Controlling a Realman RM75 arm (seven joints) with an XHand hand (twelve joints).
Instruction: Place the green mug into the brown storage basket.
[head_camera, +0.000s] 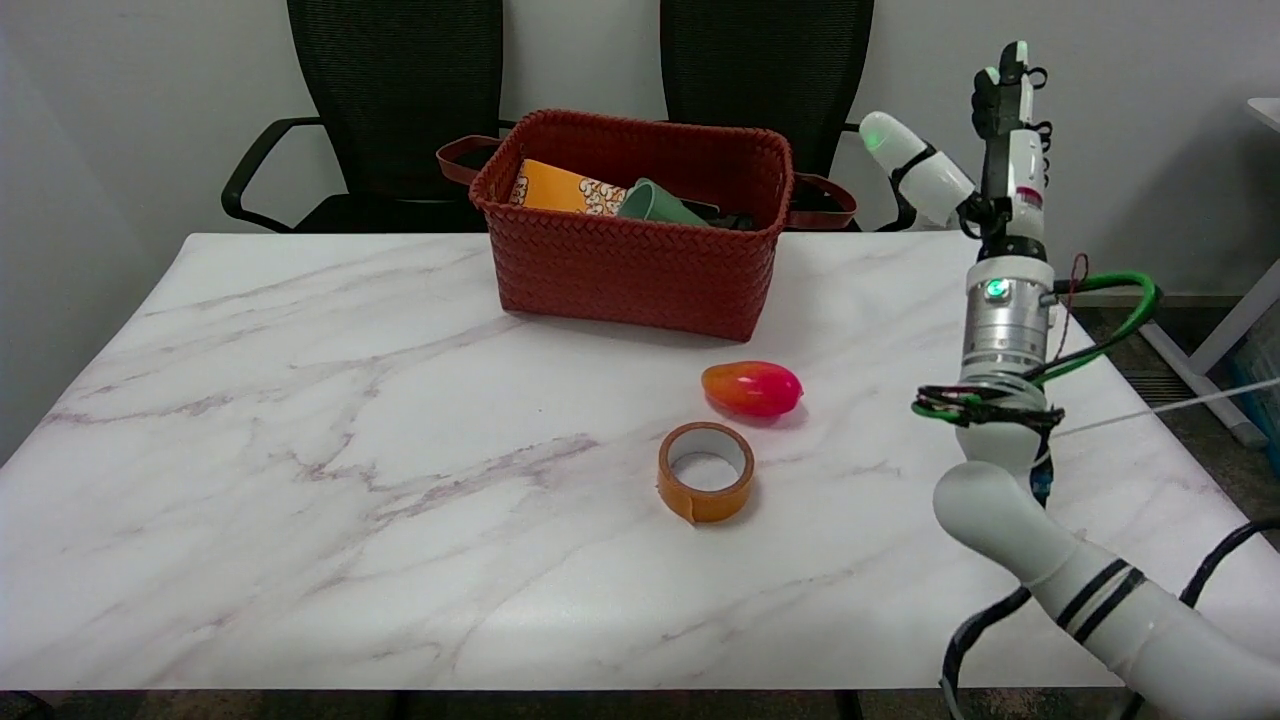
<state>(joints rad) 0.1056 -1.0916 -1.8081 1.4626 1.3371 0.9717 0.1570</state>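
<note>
Head view: right hand (1010, 140) raised upright at right of worktop (300, 450), fingers straight and extended, holding nothing, touching nothing. Green mug (655, 203) lies tilted inside brown storage basket (630, 270).

A single head camera sits above the marble table's (300, 480) near edge, looking down and across it toward two black office chairs (400, 100).

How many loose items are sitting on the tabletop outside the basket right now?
2: a red-orange mango in front of the basket, and an orange tape roll just nearer the camera. None look hidden.
</note>
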